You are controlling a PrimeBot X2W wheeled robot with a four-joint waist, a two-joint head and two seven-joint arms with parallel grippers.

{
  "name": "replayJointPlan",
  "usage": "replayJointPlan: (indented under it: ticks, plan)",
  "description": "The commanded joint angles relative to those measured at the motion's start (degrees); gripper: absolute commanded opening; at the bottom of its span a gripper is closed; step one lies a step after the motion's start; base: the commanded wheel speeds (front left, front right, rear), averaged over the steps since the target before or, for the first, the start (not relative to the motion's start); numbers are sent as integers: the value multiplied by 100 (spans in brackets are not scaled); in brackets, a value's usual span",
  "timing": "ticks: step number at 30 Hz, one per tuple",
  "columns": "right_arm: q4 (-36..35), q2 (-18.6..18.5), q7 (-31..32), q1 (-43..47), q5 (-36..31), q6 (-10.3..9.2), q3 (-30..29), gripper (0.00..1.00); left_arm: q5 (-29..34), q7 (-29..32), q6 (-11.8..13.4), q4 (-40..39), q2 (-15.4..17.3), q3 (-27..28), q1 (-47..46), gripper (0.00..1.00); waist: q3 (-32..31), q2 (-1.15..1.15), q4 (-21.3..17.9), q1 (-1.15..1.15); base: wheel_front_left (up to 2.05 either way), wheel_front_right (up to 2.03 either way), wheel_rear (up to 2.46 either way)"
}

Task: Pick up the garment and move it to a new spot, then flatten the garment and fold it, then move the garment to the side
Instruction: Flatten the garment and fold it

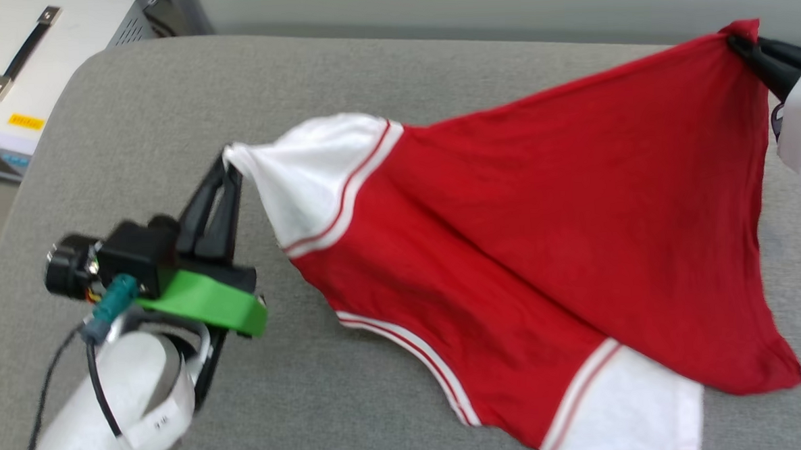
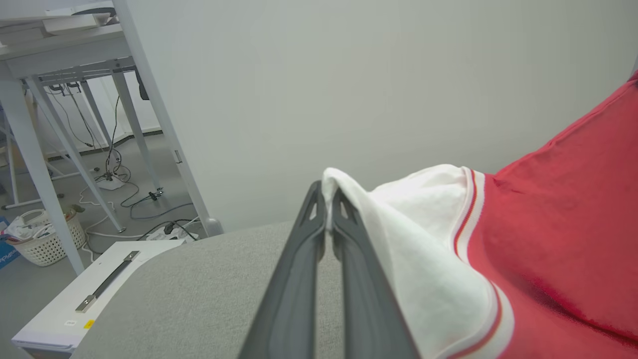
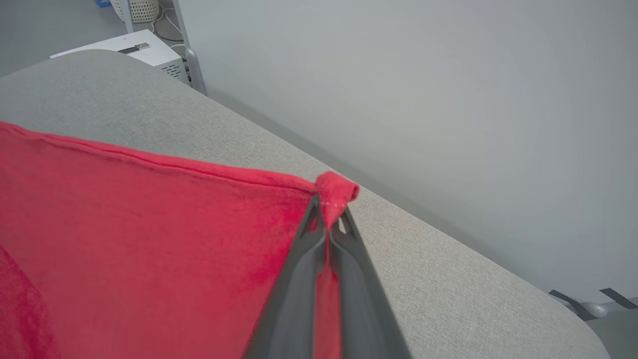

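The garment point(image 1: 530, 246), a red shirt with white striped-trim sleeves, hangs stretched between my two grippers above the grey cushioned surface point(image 1: 166, 113). My left gripper point(image 1: 227, 166) is shut on the tip of a white sleeve point(image 2: 423, 239), at the left of the head view. My right gripper point(image 1: 737, 42) is shut on a red hem corner point(image 3: 336, 192) at the upper right. The lower part of the garment drapes down onto the surface, its other white sleeve point(image 1: 638, 411) lying near the bottom edge. In the left wrist view my left gripper point(image 2: 326, 199) pinches white cloth; in the right wrist view my right gripper point(image 3: 329, 209) pinches red cloth.
A white case with a black handle point(image 1: 21, 59) stands off the surface's far left corner. White table legs point(image 2: 65, 149), cables and a wicker basket point(image 2: 45, 239) sit on the floor beyond it. A pale wall point(image 3: 448, 99) runs behind the surface.
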Motion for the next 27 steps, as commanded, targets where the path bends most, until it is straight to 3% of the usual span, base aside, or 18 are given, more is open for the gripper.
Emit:
replayJointPlan:
  ticks: [1, 9, 15, 21, 27]
  plan:
    - [-59, 6, -98, 96, -88, -4, -99, 0, 47, 63, -39, -43, 64, 43, -262, 0, -238, 0, -256, 0, 0, 0, 0]
    - [-449, 148, -317, 76, -442, -4, -805, 0, 112, 424, -357, -13, 179, 115, -1529, 0, -198, 0, -466, 0, 0, 0, 0]
    - [-631, 330, -111, -373, -772, -4, -1330, 0, 173, 639, -754, 410, 79, 88, -2917, 0, 267, 0, -555, 0, 0, 0, 0]
    - [-398, 561, 168, -1561, -1267, -4, -1620, 0, 387, 781, -1142, 1104, -127, -33, -4730, 0, 929, 0, -625, 0, 0, 0, 0]
    - [402, 1038, -115, -3159, -1697, -4, -2014, 0, 537, 695, -1340, 2050, -339, -116, -6655, 0, 1476, 0, -697, 0, 0, 0, 0]
